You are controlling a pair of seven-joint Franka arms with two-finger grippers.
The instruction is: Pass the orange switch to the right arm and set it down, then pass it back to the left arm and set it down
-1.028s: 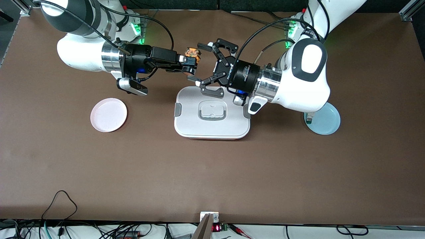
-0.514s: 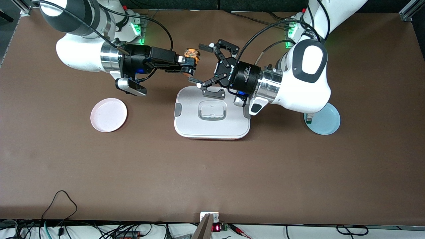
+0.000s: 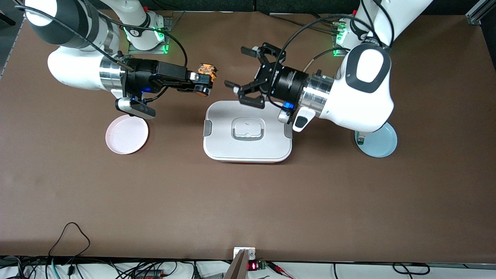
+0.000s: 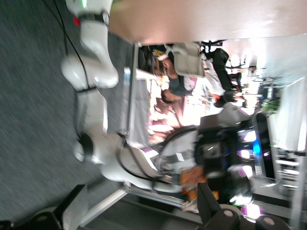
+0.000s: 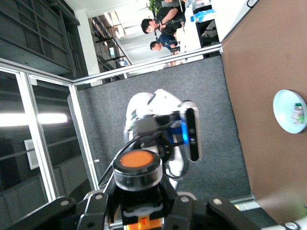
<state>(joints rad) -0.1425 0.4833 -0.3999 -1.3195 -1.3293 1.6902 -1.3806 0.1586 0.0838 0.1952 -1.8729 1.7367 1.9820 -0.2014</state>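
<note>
On my front view, starting at the right arm's end of the table (image 3: 77,201): pink plate (image 3: 126,134) sits flat, bare. Above it my right pincer (image 3: 205,79) is up in the air, clenched on the orange switch (image 3: 206,70), over bare table between the pink plate and the box (image 3: 248,131). Right wrist view confirms the grip: the orange switch (image 5: 136,160) sits between the fingers (image 5: 91,208), orange face toward the camera.

Next, the box, white, lid on, grey latches at both ends, at mid table. My left pincer (image 3: 242,68) hangs over the table just past the box's edge on the robots' side, jaws spread wide, nothing in them, pointing at the right pincer; a clear gap separates the two.

At the left arm's end the blue plate (image 3: 381,145) is half under the left arm, with a small white-and-green part (image 3: 360,138) on it. Left wrist view is blurry; I see the right arm and an orange patch.
</note>
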